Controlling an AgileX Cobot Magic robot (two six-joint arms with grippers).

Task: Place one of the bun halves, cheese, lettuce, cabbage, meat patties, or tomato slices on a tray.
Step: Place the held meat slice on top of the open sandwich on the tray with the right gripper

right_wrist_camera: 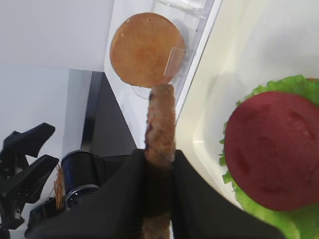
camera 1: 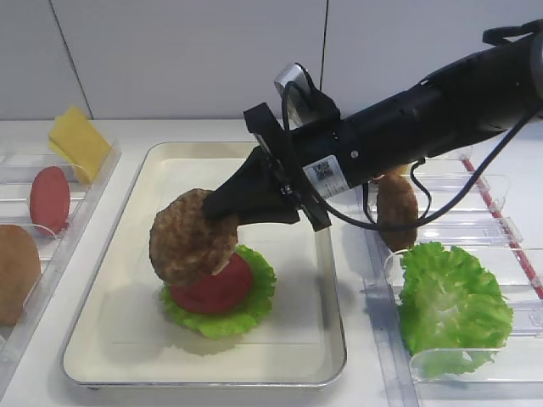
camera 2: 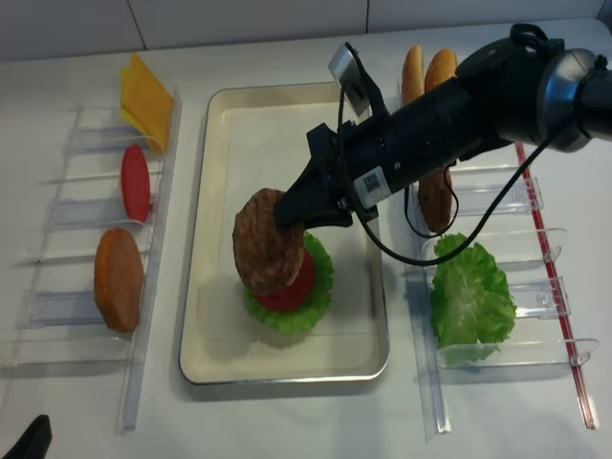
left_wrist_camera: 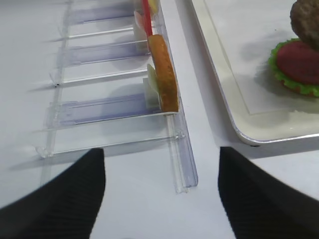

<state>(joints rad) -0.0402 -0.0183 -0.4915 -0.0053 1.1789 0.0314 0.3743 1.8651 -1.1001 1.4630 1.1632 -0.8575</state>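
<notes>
One patty (camera 1: 191, 237) is in play, and the right gripper (camera 1: 222, 222) is pinching it shut by the rim. Going left to right:

- Left holders: the bun half (camera 2: 119, 278), the spare tomato slice (camera 2: 135, 182) and the cheese (camera 2: 145, 92) are standing in their slots, not part of this move. The left gripper's fingers (left_wrist_camera: 55, 194) are showing spread apart and empty over the table by that rack, well away from the tray (camera 1: 110, 339).
- Tray middle: the held patty is hanging tilted, nearly on edge. The wrist view is showing it edge-on between the closed jaws. Its lower part is hanging at or just over the left side of the tomato slice (camera 1: 222, 288), which is lying flat on the lettuce leaf (camera 1: 254, 309). I cannot tell if they are touching.
- Key relation: from the jaws, the stack centre is lying toward 6 o'clock in the front high view. The disc's flat face needs to be rotating down to level and shifting that way before release.
- Right: the right arm is reaching in from 2 o'clock, clearly the nearer one. The second patty (camera 1: 397, 212) and spare lettuce (camera 1: 450, 301) are sitting in the right holders.

Risk, as I judge it: dropping it tilted, so it slides off the tomato.
</notes>
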